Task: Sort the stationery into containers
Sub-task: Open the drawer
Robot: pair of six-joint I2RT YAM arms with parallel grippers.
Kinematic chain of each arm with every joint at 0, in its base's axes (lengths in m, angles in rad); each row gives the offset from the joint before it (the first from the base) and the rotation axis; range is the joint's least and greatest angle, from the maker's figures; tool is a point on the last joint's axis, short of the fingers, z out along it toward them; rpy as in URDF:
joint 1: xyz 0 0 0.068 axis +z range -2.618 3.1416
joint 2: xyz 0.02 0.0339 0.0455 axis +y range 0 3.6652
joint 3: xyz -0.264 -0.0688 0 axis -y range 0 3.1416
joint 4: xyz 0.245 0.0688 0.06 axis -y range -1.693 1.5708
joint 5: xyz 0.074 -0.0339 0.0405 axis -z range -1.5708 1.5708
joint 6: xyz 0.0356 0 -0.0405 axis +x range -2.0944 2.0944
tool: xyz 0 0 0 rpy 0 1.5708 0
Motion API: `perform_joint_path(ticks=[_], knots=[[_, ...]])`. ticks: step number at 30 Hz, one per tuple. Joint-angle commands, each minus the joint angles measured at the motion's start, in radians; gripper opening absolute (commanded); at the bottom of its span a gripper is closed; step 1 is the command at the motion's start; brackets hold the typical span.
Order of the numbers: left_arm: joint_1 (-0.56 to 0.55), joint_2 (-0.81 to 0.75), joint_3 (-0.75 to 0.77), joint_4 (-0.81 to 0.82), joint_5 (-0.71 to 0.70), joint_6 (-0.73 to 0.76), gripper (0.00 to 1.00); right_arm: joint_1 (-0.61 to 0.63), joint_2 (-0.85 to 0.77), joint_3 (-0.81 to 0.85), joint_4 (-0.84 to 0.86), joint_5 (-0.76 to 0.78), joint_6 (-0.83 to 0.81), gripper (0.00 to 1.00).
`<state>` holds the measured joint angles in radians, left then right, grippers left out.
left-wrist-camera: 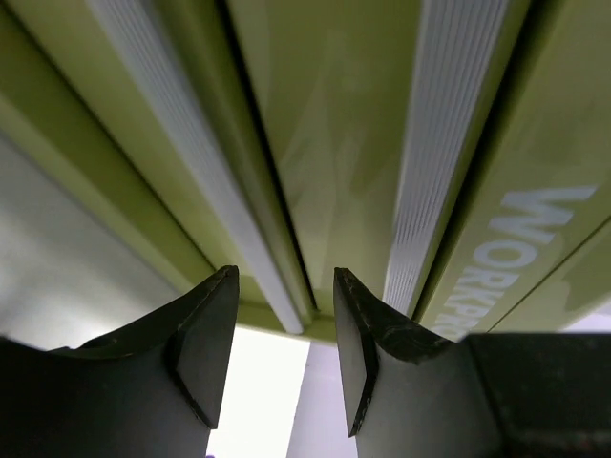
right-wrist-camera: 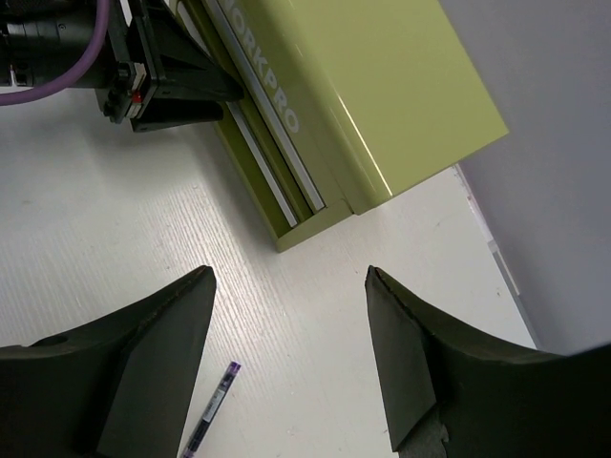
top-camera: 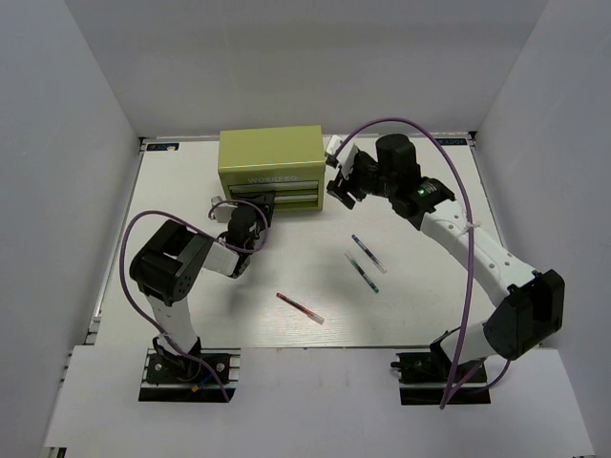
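White walls box in a pale table (top-camera: pixel 191 315), and the olive-green WORKPRO tool chest (top-camera: pixel 270 153) stands at its far side with its drawers facing the arms. The left gripper (top-camera: pixel 260 212) is pressed up to the drawer fronts. In its wrist view the jaws stand apart and hold nothing. One ribbed silver pull rail (left-wrist-camera: pixel 200 172) runs down into the gap between the fingertips (left-wrist-camera: pixel 205 334), and a second rail (left-wrist-camera: pixel 430 191) lies off to the right beside the lettering.

The right gripper (top-camera: pixel 342 181) hovers just off the chest's right end, also spread and empty. A purple-tipped pen (right-wrist-camera: pixel 212 405) lies below and between its fingers, a thin dark pen (top-camera: pixel 364 271) just beyond that, and a thin red pen (top-camera: pixel 300 307) well behind both grippers. No other pens show.

The step in hand looks like drawing a drawer open. To do it well, the left fingers should close squarely on one rail only. The pull should go straight back along the drawer's travel, since a skewed tug could drag the light chest. The right gripper is well placed to brace the chest's side, then drop onto the purple-tipped pen.
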<state>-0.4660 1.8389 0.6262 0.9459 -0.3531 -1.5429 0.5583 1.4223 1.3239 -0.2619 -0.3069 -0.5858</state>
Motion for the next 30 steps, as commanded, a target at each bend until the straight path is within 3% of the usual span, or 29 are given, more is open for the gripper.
perform_joint_path(ticks=[1,24,30], knots=[[0.017,0.010,0.029,0.013,0.014,0.009,0.54,-0.006,0.017,0.034,0.041,-0.012,0.003,0.70],[0.063,0.154,0.135,0.050,0.032,0.027,0.52,-0.015,0.124,0.144,0.052,-0.020,-0.002,0.70],[0.072,0.172,0.153,0.050,0.032,0.027,0.51,-0.014,0.179,0.201,0.027,-0.034,-0.034,0.74]])
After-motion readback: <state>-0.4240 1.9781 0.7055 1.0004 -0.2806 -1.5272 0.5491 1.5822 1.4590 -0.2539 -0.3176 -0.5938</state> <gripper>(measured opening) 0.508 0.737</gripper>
